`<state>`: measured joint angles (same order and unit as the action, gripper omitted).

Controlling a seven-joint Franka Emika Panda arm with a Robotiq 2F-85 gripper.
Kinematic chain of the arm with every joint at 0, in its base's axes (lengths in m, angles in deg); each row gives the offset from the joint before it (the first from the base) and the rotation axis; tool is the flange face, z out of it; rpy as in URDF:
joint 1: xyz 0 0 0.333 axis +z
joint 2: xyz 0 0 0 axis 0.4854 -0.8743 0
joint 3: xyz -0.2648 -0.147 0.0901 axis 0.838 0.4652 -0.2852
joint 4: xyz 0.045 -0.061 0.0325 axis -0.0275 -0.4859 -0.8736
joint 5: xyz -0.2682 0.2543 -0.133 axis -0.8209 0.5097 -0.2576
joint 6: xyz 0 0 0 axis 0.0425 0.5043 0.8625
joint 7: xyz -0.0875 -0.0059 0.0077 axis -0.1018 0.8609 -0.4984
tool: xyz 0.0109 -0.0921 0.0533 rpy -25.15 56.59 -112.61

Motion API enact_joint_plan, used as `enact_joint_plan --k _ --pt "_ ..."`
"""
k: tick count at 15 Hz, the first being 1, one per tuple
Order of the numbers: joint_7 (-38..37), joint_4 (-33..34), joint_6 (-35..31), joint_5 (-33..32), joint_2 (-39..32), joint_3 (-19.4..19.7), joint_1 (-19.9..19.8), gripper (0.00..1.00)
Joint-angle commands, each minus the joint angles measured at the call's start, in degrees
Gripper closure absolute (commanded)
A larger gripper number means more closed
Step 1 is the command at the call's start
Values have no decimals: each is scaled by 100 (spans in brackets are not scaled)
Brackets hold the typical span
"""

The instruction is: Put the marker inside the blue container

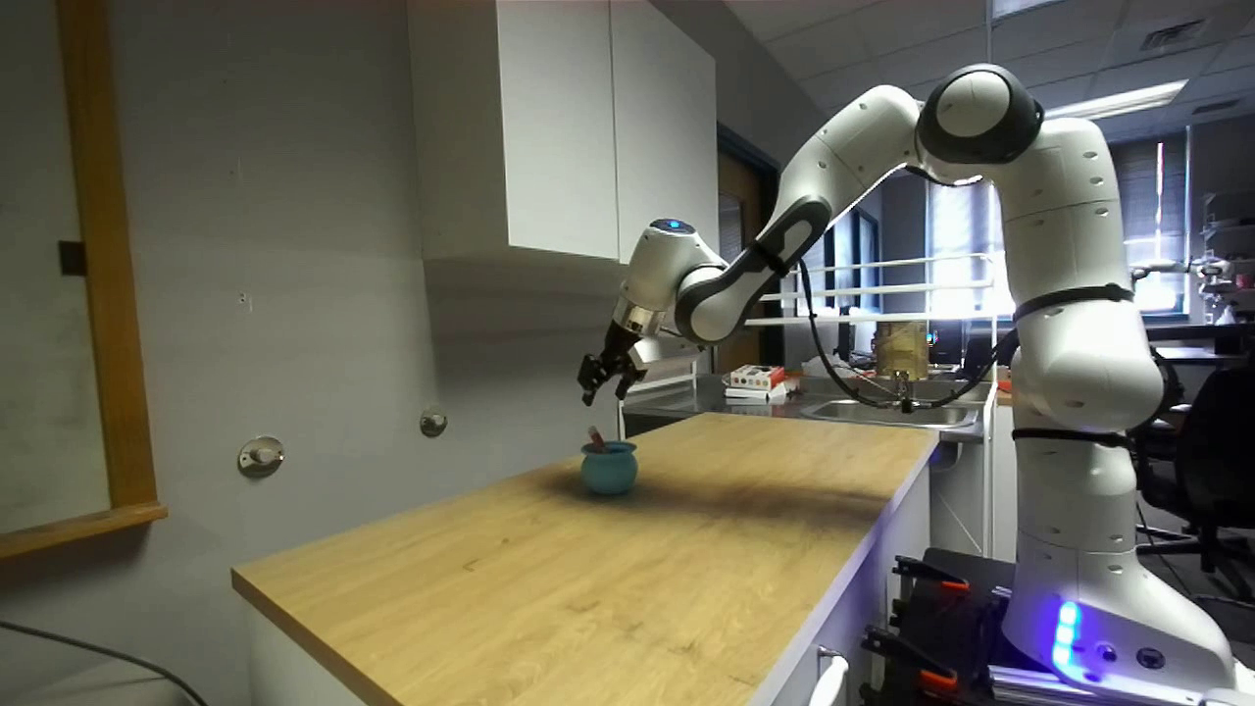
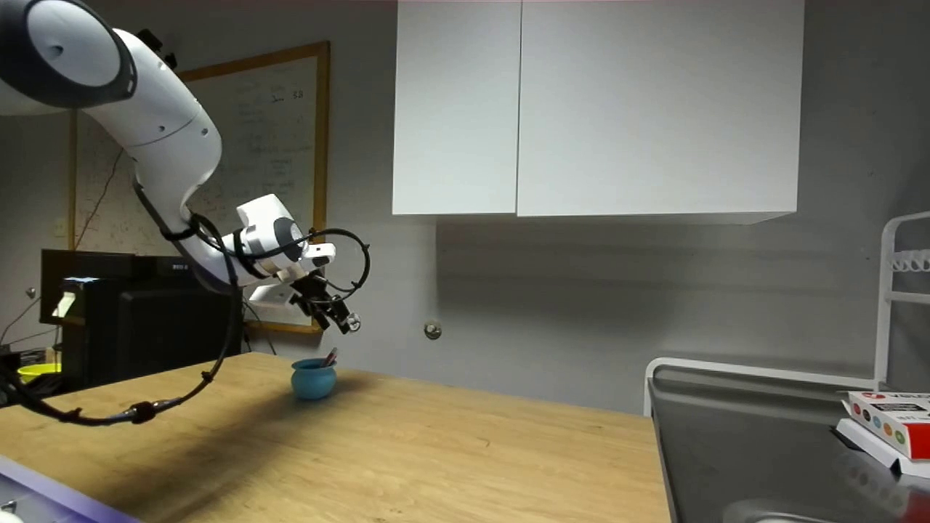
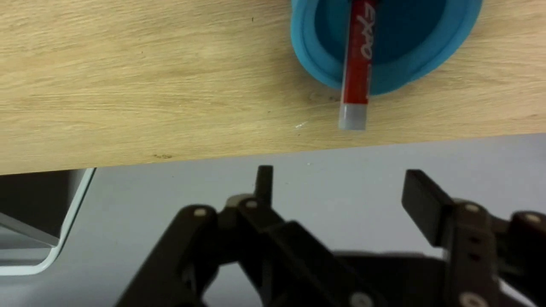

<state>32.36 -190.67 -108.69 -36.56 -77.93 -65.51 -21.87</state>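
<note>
The blue container [image 1: 609,473] is a small round teal pot standing upright on the wooden counter near the wall. It also shows in an exterior view [image 2: 314,382] and in the wrist view [image 3: 463,25]. The marker [image 3: 357,64] is red with white "EXPO" lettering and a grey end. It leans in the container, its grey end sticking out over the rim; its lower end is hidden or cut off. The marker also shows in both exterior views [image 1: 596,440] [image 2: 330,357]. My gripper [image 1: 605,395] is open and empty above the container. Its fingers are spread in the wrist view [image 3: 339,175].
The wooden counter [image 1: 549,579] runs along a grey wall. A white cabinet [image 2: 603,109] hangs above it. A metal sink [image 1: 892,414] and boxes [image 2: 890,421] stand beyond the counter's end. A black cable [image 2: 232,319] hangs from the arm.
</note>
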Motion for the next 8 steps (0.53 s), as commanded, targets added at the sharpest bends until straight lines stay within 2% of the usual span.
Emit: enact_joint_plan --k 1,5,8 --pt "62 -270 151 112 321 -34 15 0" --pt "1695 -689 951 2163 750 -458 49 0" --pt "2920 -723 1993 3681 1182 -633 142 0"
